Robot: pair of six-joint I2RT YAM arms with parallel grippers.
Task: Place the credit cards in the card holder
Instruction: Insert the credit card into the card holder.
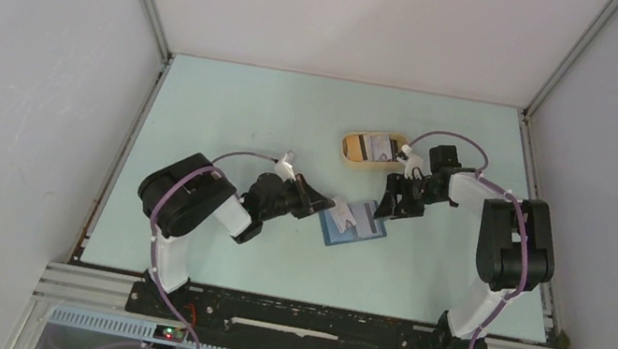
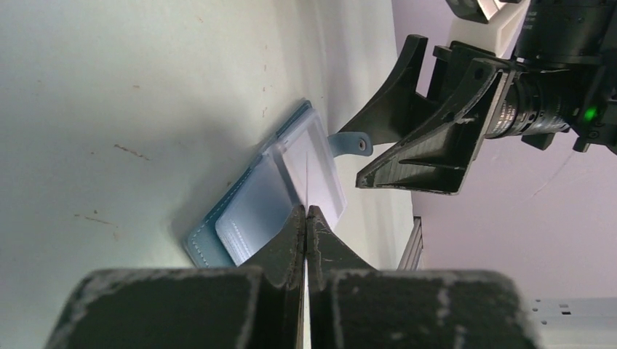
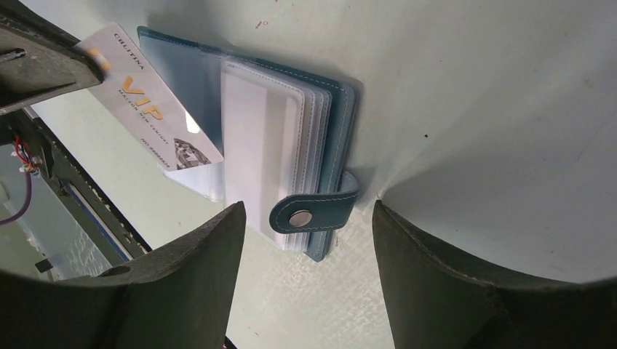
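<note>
Left gripper (image 2: 306, 212): at 9 o'clock of the card holder (image 1: 358, 228), jaws clamped on a whitish credit card (image 3: 149, 116).
Credit card: tilted, one corner at the holder's clear sleeves (image 3: 262, 145).
Card holder: open, flat on the table (image 1: 248, 117).
Right gripper (image 1: 387, 208): at 2 o'clock of the holder, jaws apart over the snap tab (image 3: 313, 212).
Tray (image 1: 345, 147): at 12 o'clock, more cards (image 1: 378, 147) inside.

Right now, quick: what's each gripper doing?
Left gripper: closed, holding a credit card.
Right gripper: open, holding nothing.
</note>
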